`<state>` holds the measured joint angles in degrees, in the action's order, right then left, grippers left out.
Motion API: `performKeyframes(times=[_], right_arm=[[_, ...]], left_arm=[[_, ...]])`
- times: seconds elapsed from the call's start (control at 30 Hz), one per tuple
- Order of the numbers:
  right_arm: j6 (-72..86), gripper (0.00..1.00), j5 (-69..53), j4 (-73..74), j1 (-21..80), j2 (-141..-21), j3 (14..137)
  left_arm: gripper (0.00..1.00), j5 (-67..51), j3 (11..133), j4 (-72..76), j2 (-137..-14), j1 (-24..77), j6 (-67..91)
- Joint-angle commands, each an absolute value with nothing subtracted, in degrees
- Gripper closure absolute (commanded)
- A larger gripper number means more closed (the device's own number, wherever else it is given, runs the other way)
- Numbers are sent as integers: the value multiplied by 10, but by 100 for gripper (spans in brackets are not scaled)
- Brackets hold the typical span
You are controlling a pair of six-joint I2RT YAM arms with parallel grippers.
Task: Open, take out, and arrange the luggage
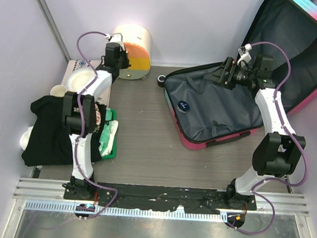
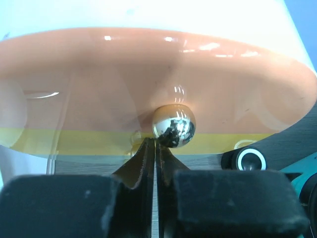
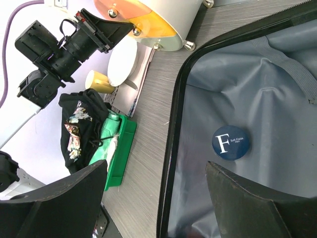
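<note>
The luggage (image 1: 224, 115) lies open at the right of the table, its pink rim toward me. Its lid (image 1: 294, 47) stands up at the back and shows dark grey lining (image 3: 257, 89). A round dark blue tin (image 1: 184, 105) marked "F" (image 3: 231, 142) rests on the lining. My right gripper (image 1: 222, 75) hangs open above the suitcase's back left part, with nothing between its fingers (image 3: 64, 198). My left gripper (image 2: 156, 144) is shut, and its tips sit just below the chrome knob (image 2: 173, 125) of the round cream-and-orange drawer box (image 1: 133, 52).
A green tray (image 1: 109, 143) with pale items sits at the left, partly under a black floral garment (image 1: 49, 127). A white plate (image 1: 82, 78) and a yellow cup (image 1: 57, 91) lie behind them. A black tape roll (image 1: 161, 81) stands by the suitcase's back left corner.
</note>
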<state>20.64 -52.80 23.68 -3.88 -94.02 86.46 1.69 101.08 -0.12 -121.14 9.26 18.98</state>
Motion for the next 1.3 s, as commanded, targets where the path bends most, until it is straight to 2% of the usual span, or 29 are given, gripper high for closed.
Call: performKeyframes(times=[0.0,0.2,0.37,0.67,0.87,1.27], right_arm=[[195,14,-533,221,-41,-904,865],[193,14,-534,221,-42,-904,867],[188,14,-534,226,-44,-901,867],[190,14,-536,225,-44,-908,875],[185,14,-534,228,-44,-893,867],[179,14,-532,235,-49,-887,860]], left_arm=[[90,25,1053,39,-1212,83,209],[71,2,962,53,-1118,82,237],[50,-32,920,42,-1062,74,285],[49,-46,1022,-30,-1113,64,359],[54,-50,1040,-38,-1136,64,383],[54,-34,1100,-67,-1187,62,414]])
